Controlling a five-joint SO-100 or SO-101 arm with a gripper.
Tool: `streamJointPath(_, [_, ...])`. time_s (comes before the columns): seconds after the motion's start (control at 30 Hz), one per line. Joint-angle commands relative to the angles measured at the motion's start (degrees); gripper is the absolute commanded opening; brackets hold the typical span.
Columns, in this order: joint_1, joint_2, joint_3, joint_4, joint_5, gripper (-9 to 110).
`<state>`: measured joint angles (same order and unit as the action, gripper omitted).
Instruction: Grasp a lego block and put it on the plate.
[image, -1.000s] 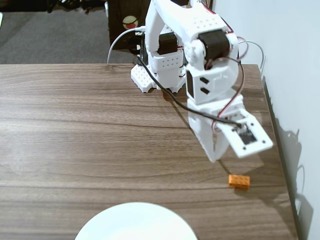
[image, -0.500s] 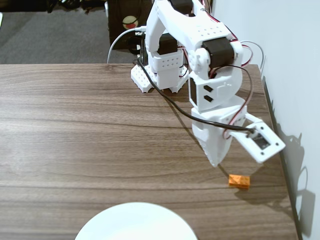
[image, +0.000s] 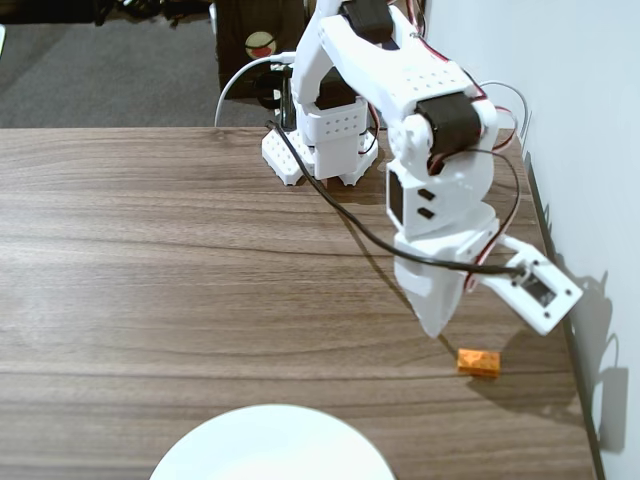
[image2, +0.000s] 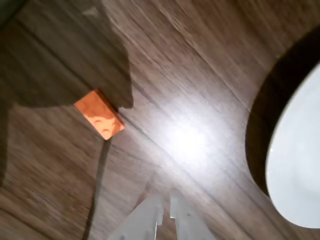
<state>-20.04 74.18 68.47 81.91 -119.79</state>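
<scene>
Below the matt white plastic gripper (image: 436, 322), a glossy orange plastic lego block (image: 478, 362) lies on grained, faintly shiny wood table (image: 150, 260), near a smooth white plate (image: 272, 445).

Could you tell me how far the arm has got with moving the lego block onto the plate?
Nothing is delivered yet: the lego block lies on the table, ungrasped, and the plate looks bare. In hand: the pincer hangs close above and beside the block, tips together in the wrist view. Left: opening, grasping, carrying and placing.
</scene>
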Motion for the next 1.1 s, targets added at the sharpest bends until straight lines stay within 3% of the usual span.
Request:
streamJointPath(0.0, [-0.5,-0.4,-3.1,1.4,-1.0,1])
streamJointPath(1.07, [-1.5,-4.5,-6.0,5.2,-13.3,1])
